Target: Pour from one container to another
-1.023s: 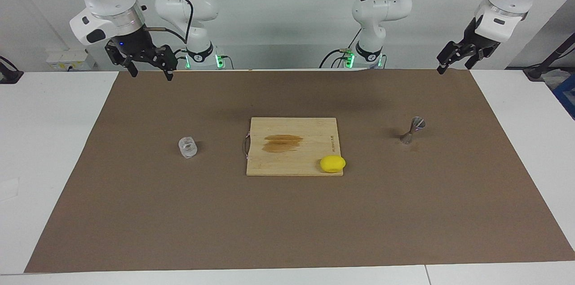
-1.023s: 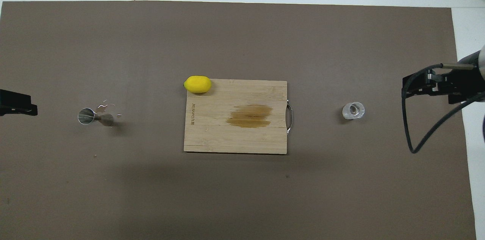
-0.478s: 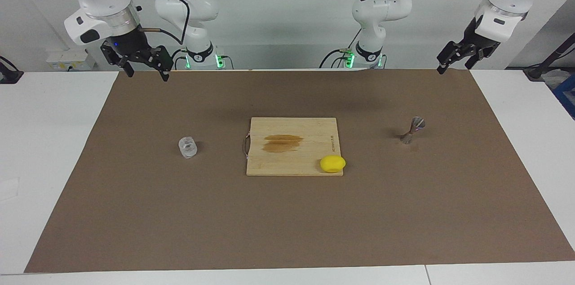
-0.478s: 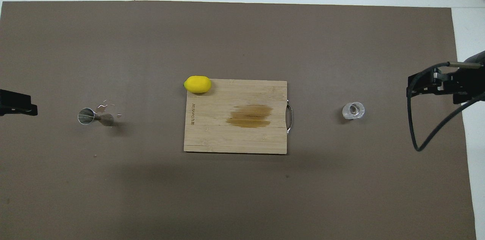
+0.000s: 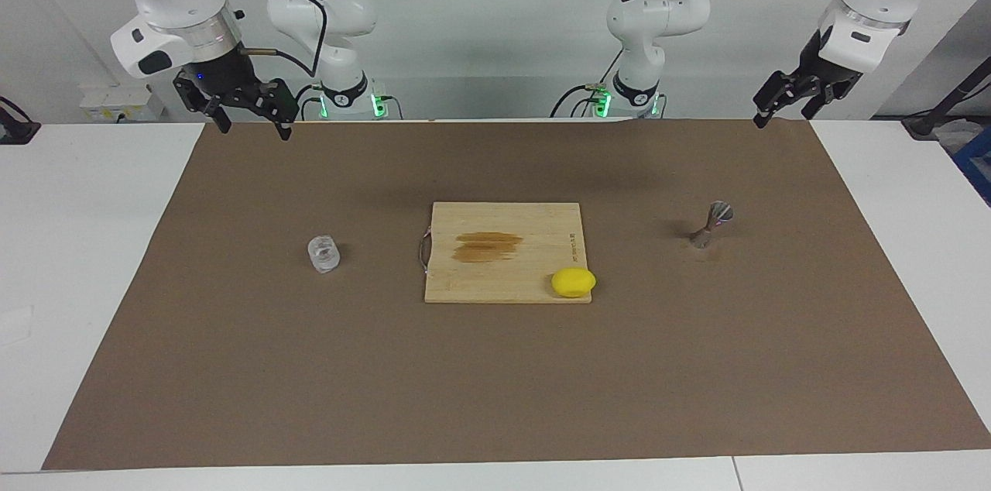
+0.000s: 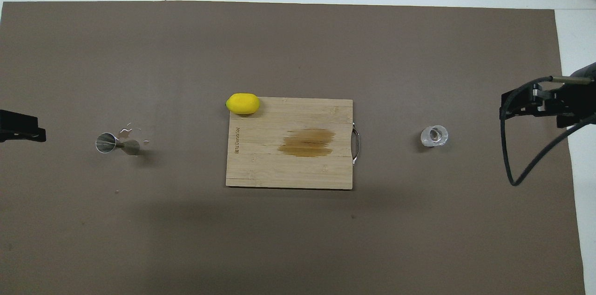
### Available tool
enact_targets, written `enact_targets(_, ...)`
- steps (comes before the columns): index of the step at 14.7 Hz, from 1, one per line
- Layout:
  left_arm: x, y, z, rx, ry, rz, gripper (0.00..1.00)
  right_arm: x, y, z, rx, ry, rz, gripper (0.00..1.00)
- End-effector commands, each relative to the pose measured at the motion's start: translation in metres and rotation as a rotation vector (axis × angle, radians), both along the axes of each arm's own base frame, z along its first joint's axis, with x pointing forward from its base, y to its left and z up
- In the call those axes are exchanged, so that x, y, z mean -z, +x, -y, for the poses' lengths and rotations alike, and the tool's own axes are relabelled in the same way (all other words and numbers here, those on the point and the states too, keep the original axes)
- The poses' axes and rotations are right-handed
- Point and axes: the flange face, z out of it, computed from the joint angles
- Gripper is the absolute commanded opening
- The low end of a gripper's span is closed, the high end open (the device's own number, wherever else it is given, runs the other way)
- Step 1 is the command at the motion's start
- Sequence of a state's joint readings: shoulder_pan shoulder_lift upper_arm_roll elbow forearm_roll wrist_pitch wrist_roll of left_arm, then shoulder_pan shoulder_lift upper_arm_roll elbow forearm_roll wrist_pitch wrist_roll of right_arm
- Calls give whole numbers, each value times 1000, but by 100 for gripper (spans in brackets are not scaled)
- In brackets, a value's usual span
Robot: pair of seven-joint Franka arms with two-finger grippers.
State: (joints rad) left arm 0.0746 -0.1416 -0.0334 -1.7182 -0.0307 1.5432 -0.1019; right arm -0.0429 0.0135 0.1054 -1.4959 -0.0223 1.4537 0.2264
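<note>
Up over the mat's edge at my right arm's end, the right gripper (image 5: 249,121) hangs with fingers spread, holding nothing. My left gripper (image 5: 782,108) waits likewise spread and unladen. Both containers stand on the mat: glass cup (image 5: 324,253) toward the right arm's end, metal jigger (image 5: 712,224) toward the left's, cutting board (image 5: 503,274) between them.

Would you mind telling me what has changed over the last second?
The right claw drew back toward the right arm's end of the table, away from the glass cup, open and empty. The left claw, cup, jigger, lemon and board stayed put.
</note>
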Motion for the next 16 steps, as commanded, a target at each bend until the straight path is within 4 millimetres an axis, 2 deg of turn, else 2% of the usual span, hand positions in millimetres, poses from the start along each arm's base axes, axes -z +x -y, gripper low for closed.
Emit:
enact_targets(1,3,-2,1,-4,14,5,100,1,-1,1,14,21,-7,100)
enact_targets(8,21,-7,2,14,18,71,100,2,-1,1,14,21,-8,100)
enact_targets(10,38,-13,1,8,22,123,100,1,-1,1,14,21,-7,100)
enact_targets(16,49,-11,1,6,25,164,100,2,-1,1,14,21,-8,100)
